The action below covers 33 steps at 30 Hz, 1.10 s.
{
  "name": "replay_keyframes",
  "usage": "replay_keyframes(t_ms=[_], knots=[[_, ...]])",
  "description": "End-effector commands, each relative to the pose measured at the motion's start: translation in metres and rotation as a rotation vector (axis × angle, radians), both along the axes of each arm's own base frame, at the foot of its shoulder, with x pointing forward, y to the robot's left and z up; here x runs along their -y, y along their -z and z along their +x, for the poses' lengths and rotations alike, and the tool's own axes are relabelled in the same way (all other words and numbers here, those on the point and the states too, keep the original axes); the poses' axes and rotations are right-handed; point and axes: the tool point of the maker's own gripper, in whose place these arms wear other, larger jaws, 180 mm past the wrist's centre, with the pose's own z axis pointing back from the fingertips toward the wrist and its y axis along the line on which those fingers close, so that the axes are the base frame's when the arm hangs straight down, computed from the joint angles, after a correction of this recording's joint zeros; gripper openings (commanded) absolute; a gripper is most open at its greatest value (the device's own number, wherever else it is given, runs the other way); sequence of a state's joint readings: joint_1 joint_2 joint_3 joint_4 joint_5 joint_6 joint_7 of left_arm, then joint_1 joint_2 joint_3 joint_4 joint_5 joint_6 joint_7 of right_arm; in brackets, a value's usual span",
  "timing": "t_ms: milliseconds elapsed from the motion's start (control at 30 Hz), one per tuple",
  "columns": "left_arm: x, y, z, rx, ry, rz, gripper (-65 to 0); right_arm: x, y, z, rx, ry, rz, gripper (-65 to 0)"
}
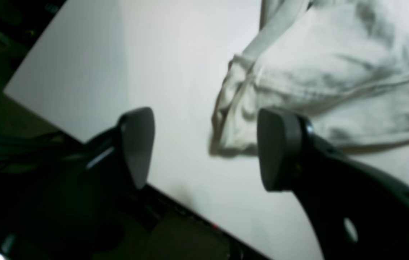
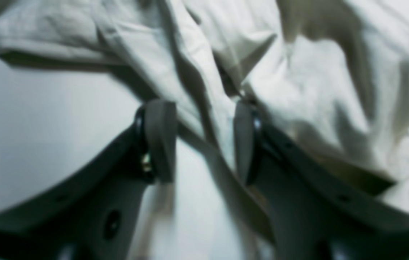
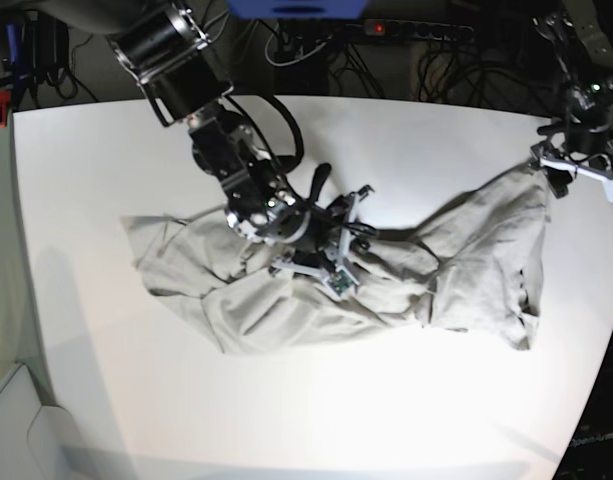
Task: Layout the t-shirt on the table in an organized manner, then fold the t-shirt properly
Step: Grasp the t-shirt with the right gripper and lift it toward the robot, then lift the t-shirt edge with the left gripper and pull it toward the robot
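You see t-shirt [image 3: 386,290]: pale grey-beige, crumpled, spread in long wrinkled band across middle of table [image 3: 286,420]; one end bunched near table's far edge.

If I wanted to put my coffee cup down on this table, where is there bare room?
The white matte table is bare along its near edge below the crumpled grey-beige t-shirt, and along the far edge behind it. The middle is crowded: shirt plus the right gripper. The left gripper hovers by the shirt's end.

I note the t-shirt [image 3: 386,285] lies crumpled across the desk [image 3: 106,150]; right tool [image 3: 331,255] over its middle, left tool [image 3: 578,165] at its far corner.
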<state>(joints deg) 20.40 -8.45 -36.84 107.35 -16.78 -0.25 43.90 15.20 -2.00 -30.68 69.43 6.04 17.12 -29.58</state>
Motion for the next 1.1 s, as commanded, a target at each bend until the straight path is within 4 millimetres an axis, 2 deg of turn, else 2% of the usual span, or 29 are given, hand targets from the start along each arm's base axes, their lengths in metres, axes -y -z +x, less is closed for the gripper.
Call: replay_keyframes(t_ms=[0, 133, 333, 400, 533, 633, 767, 867, 967, 1067], knots=[[-0.003, -0.012, 0.005, 0.034, 0.011, 0.030, -21.6, -0.009, -0.016, 0.006, 0.040, -0.021, 0.037, -48.4], [-0.003, -0.014, 0.007, 0.041, 0.012, 0.031, -21.6, -0.008, -0.022, -0.004, 0.080, -0.067, 0.017, -65.0], [-0.001, -0.035, 0.026, 0.117, 0.016, 0.039, -21.6, -0.011, -0.061, -0.052, 0.197, -0.164, 0.064, -65.0], [0.005, -0.043, 0.035, 0.157, 0.019, 0.022, -21.6, -0.012, -0.065, -0.073, 0.202, -0.198, 0.074, -65.0], [0.020, -0.060, 0.053, 0.261, 0.039, -0.076, -21.6, -0.008, -0.043, -0.119, 0.142, -0.275, 0.044, -65.0], [0.033, -0.069, 0.068, 0.336, 0.057, -0.178, -21.3, -0.002, -0.018, -0.141, 0.070, -0.293, 0.015, -65.0], [0.067, -0.073, 0.088, 0.359, 0.149, -0.237, -21.3, 0.008, 0.009, -0.151, -0.004, -0.283, -0.033, -65.0], [0.090, -0.067, 0.100, 0.335, 0.208, -0.230, -21.3, 0.020, 0.022, -0.156, -0.052, -0.290, -0.102, -60.8], [0.101, -0.053, 0.117, 0.291, 0.237, -0.209, -21.3, 0.024, 0.026, -0.158, -0.075, -0.291, -0.138, -58.7], [0.100, -0.037, 0.128, 0.252, 0.229, -0.219, -21.3, 0.026, 0.027, -0.158, -0.077, -0.290, -0.138, -58.8]])
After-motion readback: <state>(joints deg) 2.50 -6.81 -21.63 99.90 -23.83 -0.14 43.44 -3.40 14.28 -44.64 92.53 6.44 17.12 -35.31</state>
